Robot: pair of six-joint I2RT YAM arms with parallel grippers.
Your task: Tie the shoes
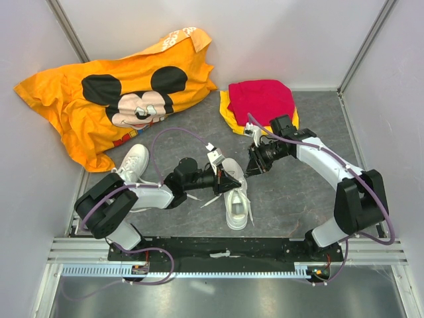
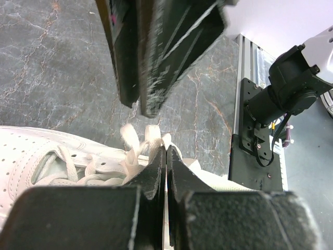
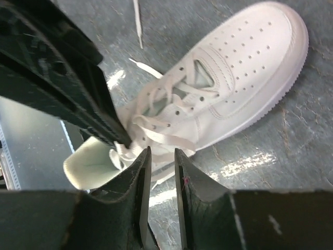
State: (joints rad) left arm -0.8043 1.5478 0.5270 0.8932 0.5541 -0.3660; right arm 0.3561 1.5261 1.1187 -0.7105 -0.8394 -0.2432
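Two white shoes lie on the grey table: one (image 1: 134, 162) at the left, the other (image 1: 236, 199) in the middle with loose laces. My left gripper (image 1: 228, 180) sits over the middle shoe's lacing. In the left wrist view this gripper (image 2: 166, 148) is shut, with a thin white strip of lace (image 2: 136, 148) pinched between the pads above the shoe (image 2: 47, 156). My right gripper (image 1: 252, 165) is just beyond it. In the right wrist view its jaws (image 3: 162, 151) stand a little apart with nothing between them, tips beside the laces (image 3: 161, 127) of the shoe (image 3: 234, 78).
An orange cartoon-mouse shirt (image 1: 112, 99) lies at the back left. A red cloth (image 1: 262, 99) sits on a yellow one (image 1: 228, 118) at the back. White walls close in the table. A metal rail (image 1: 218, 255) runs along the near edge.
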